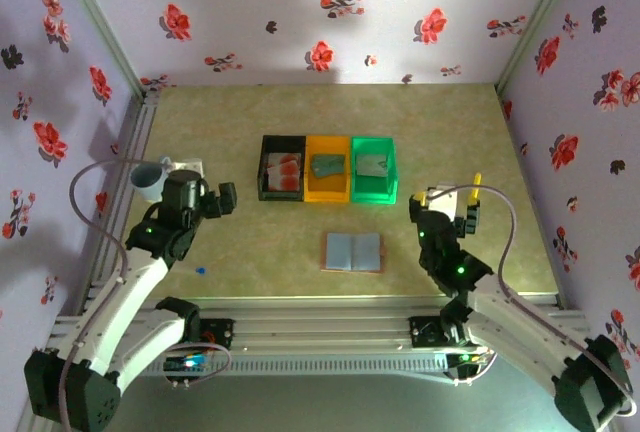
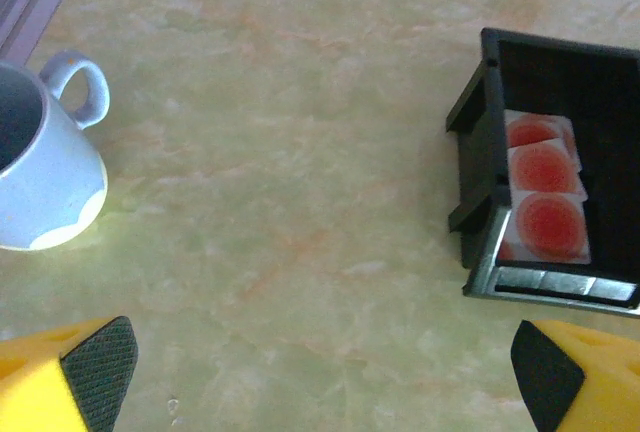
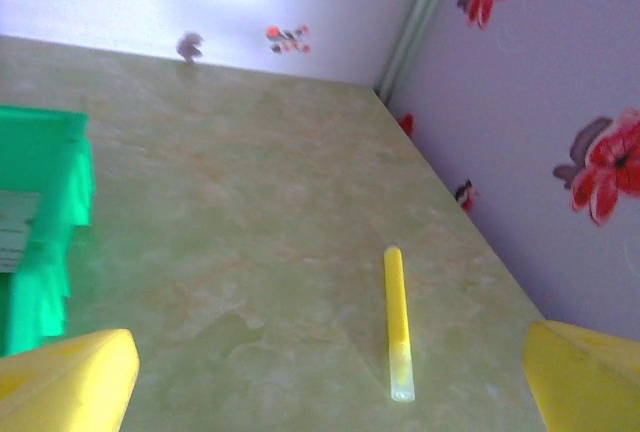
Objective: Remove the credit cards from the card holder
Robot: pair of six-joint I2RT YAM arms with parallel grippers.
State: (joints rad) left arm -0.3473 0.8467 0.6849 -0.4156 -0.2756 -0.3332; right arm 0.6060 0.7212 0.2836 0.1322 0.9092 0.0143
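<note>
The card holder (image 1: 353,251) lies open and flat on the table, blue-grey inside up, between the two arms. Pale credit cards (image 1: 285,172) with red-orange blotches lie in the black bin (image 1: 266,167). In the left wrist view three credit cards (image 2: 545,192) overlap in a row inside that black bin (image 2: 475,142). My left gripper (image 1: 205,192) (image 2: 322,382) hovers open over bare table, left of the bin. Over to the right of the green bin, my right gripper (image 1: 447,196) (image 3: 330,382) is open with nothing between its fingers.
An orange bin (image 1: 328,195) and a green bin (image 1: 374,197) (image 3: 45,202) stand beside the black one, each with a greyish card-like thing inside. A pale blue mug (image 1: 150,180) (image 2: 40,167) sits at the far left. A yellow stick (image 3: 398,322) lies near the right wall.
</note>
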